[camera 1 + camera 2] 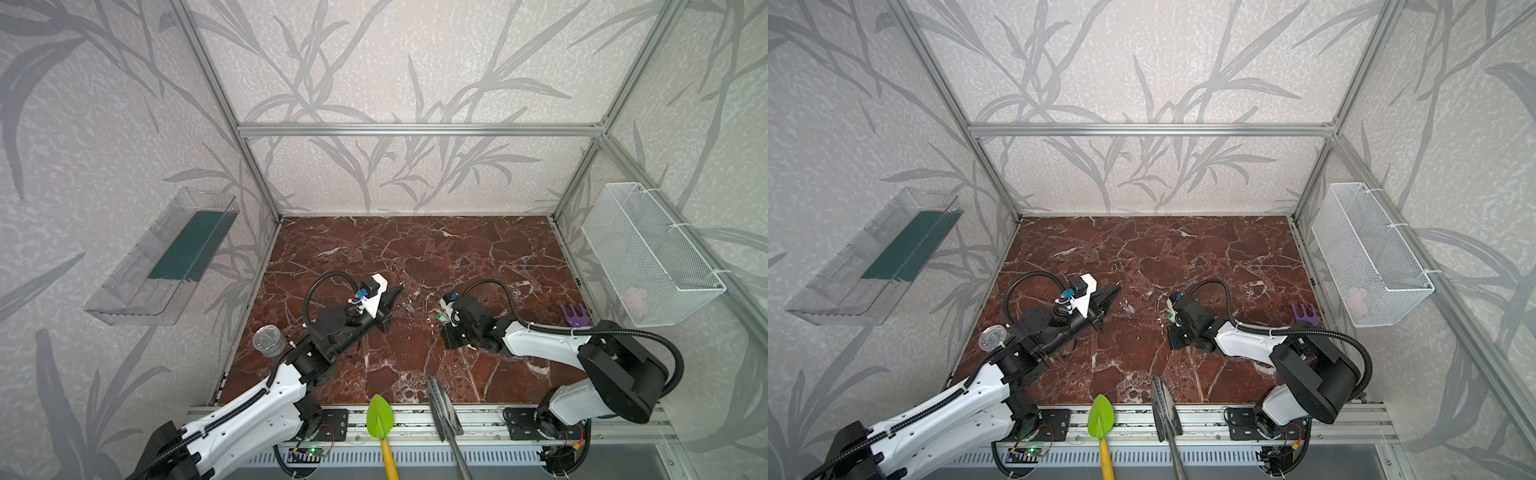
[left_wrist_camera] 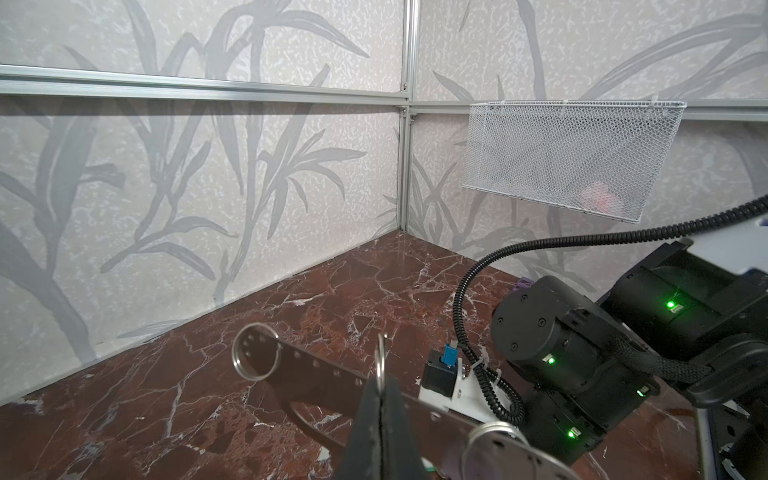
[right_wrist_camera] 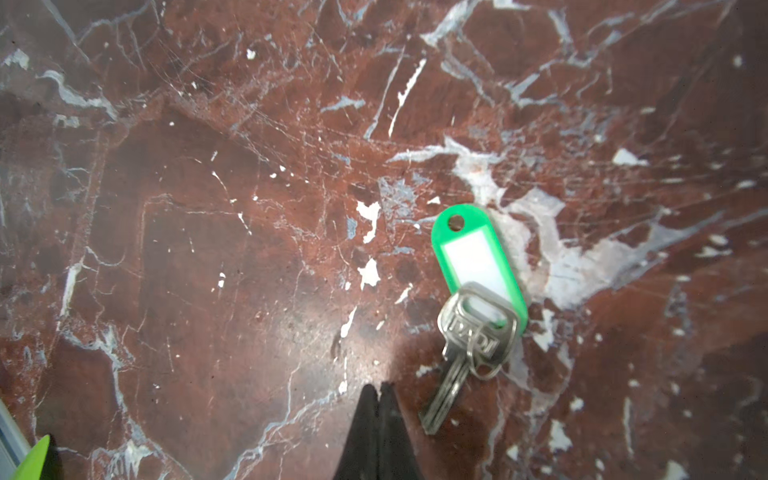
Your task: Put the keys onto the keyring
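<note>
Seeing my right gripper point(image 3: 377, 388) pressed together, empty, just beside the green-tagged keys point(image 3: 469, 332) on the marble table point(image 3: 208, 249); my left gripper point(image 2: 380, 384) pinches the keyring point(image 2: 324, 374) aloft.

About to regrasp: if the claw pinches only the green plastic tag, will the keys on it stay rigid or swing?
The silver keys will probably swing, since they hang on a thin wire ring through the green plastic tag. The glossy tag may slip. The bunch looks light.
</note>
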`<state>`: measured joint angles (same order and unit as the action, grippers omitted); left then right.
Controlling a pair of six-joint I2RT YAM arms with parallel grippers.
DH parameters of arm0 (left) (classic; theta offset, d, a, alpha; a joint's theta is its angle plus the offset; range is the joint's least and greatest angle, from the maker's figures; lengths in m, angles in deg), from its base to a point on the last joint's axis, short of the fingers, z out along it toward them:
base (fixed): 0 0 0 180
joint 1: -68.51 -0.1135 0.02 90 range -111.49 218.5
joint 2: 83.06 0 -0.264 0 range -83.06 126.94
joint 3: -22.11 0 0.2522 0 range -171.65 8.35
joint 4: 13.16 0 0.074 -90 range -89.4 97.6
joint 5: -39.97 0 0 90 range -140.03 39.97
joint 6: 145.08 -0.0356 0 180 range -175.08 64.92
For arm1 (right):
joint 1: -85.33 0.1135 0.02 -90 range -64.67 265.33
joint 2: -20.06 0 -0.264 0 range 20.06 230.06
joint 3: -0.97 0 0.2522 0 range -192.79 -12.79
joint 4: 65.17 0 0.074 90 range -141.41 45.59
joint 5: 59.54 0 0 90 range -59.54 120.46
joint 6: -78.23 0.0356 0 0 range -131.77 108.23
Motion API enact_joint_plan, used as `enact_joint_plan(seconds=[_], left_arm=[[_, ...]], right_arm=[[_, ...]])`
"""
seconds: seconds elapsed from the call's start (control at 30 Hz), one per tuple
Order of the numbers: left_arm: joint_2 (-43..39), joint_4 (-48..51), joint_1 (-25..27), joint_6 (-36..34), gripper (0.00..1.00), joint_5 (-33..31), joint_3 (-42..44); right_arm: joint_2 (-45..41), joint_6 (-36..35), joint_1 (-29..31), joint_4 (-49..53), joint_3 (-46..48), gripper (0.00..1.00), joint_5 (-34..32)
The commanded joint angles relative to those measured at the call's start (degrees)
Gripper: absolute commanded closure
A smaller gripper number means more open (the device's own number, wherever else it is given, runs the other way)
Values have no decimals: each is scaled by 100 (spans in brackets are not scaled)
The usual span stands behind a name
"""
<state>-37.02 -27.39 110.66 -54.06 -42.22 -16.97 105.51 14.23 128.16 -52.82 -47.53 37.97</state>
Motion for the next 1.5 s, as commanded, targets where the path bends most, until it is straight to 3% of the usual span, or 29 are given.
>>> enact_joint_plan(seconds=[0.0, 0.3, 0.5, 0.67, 0.83, 0.97, 1.2, 1.47], left_arm=[[-78, -148, -6, -67, 100, 6, 41], [-102, -120, -11, -58, 100, -16, 74], [-111, -103, -9, -58, 100, -16, 86], [-221, -20, -8, -41, 100, -15, 87], [-328, -77, -7, -31, 100, -127, 174], [-289, -47, -7, -37, 100, -109, 159], [-308, -23, -9, -57, 100, -109, 155], [-258, 21, -7, -68, 100, -88, 118]], right_arm=[[108, 13, -20, 138, -245, 100, -212], [608, 2, -389, 994, -790, 100, -913], [990, -282, -1079, 1035, -1336, 100, -954], [973, -728, -1226, 1175, -1811, 100, -909], [817, -840, -1226, 1204, -1843, 81, -944], [848, -880, -1227, 1229, -1801, 74, -1003], [967, -991, -1235, 1327, -1836, 67, -1202], [1202, -1053, -1268, 1382, -1935, 68, -1199]])
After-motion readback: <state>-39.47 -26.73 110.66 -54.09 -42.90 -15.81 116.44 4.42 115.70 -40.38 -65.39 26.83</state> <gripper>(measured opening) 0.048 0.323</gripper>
